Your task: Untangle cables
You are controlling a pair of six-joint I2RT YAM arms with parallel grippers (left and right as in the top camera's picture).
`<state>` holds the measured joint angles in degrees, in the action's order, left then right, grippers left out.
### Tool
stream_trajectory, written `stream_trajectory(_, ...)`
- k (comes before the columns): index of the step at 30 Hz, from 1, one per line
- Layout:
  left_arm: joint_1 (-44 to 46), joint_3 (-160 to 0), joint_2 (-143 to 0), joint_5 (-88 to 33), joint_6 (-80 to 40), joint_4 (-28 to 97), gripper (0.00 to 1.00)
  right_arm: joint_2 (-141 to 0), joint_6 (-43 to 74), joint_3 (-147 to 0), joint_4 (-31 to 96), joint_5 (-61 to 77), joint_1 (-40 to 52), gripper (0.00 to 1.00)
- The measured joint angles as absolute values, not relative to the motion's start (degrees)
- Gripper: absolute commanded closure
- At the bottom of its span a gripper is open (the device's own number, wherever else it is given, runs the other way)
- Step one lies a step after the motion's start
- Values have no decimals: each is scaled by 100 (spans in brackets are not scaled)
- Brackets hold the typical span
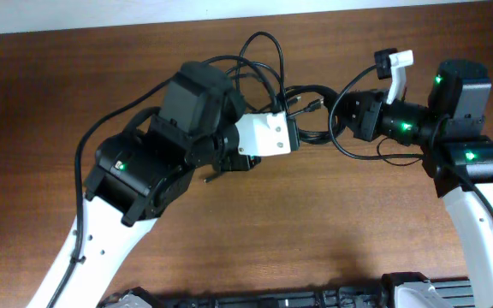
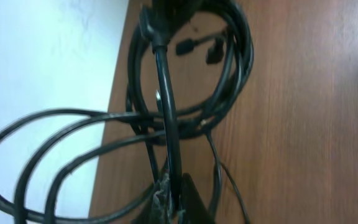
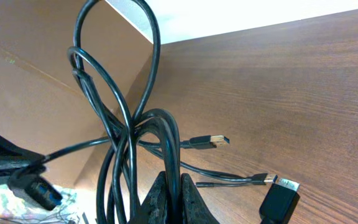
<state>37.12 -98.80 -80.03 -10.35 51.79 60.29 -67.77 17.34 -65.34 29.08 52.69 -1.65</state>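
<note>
The cables (image 1: 313,113) are a tangle of thin black cords at the table's back centre, between my two arms, with loops (image 1: 262,53) arching toward the far edge. My left gripper (image 2: 174,186) is shut on one thick black cord (image 2: 165,93) that runs straight up from its fingertips. My right gripper (image 3: 171,186) is shut on a bunch of cords (image 3: 169,140) rising between its fingers. Overhead, the left gripper (image 1: 301,120) and right gripper (image 1: 343,116) face each other across the tangle. Loose plugs (image 3: 213,139) hang above the wood by a larger black plug (image 3: 280,198).
The brown wooden table (image 1: 255,231) ends just behind the cables, at its far edge (image 1: 144,26), with a white surface beyond. A white part (image 1: 394,62) sticks up from the right arm. The arms' own thick black wires (image 1: 109,120) hang beside them.
</note>
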Motion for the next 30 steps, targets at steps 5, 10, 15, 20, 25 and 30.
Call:
stream_trajectory(5,3717,-9880,-8003,-847,5113,6429,80,-6777,1741,-6534,2875,5225,-292,96)
stream_trajectory(10,3717,-9880,-8003,-742,5089,6628,26,-6777,1787,-6534,2867,5070,-569,96)
stream_trajectory(15,3717,-9880,-8003,-742,5070,6615,19,-6777,1802,-6534,2840,5070,-587,96)
stream_trajectory(20,3717,-9880,-8003,-1007,5081,6442,8,-6777,1806,-6534,2652,5496,-587,96)
stream_trajectory(25,3717,-9880,-8003,-1612,5098,6248,7,-6777,1841,-6534,2495,6001,-587,96)
stream_trajectory(30,3717,-9880,-8093,-2040,5113,6084,1,-6777,1870,-6534,2477,6257,-587,96)
